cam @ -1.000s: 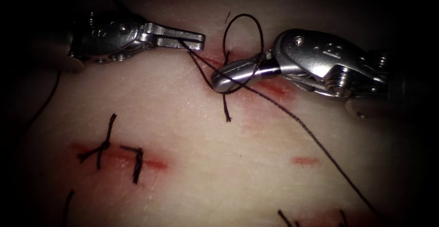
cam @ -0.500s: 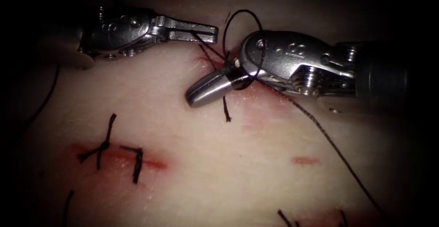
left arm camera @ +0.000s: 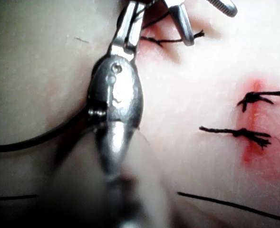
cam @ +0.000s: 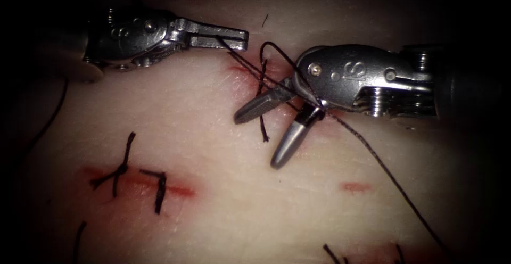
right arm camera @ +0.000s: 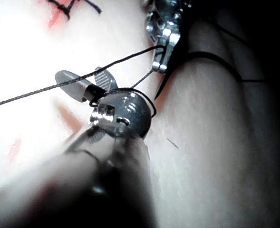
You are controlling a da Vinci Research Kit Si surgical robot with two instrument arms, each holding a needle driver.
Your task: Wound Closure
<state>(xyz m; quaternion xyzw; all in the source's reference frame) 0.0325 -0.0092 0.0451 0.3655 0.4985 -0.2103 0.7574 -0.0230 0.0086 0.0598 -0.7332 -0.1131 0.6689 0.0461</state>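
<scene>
Endoscope view: thread (cam: 372, 155) is clamped in the left tool (cam: 234, 39), looped round the right tool (cam: 266, 136), whose jaws are spread, empty, over the short tail (cam: 262, 123), best grasped near its end, loop kept on.

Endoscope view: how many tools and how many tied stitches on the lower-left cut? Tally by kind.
Tools: 2, the left tool shut on the thread, the right tool open, holding nothing.
Tied stitches: 2.
Total: 4.
</scene>
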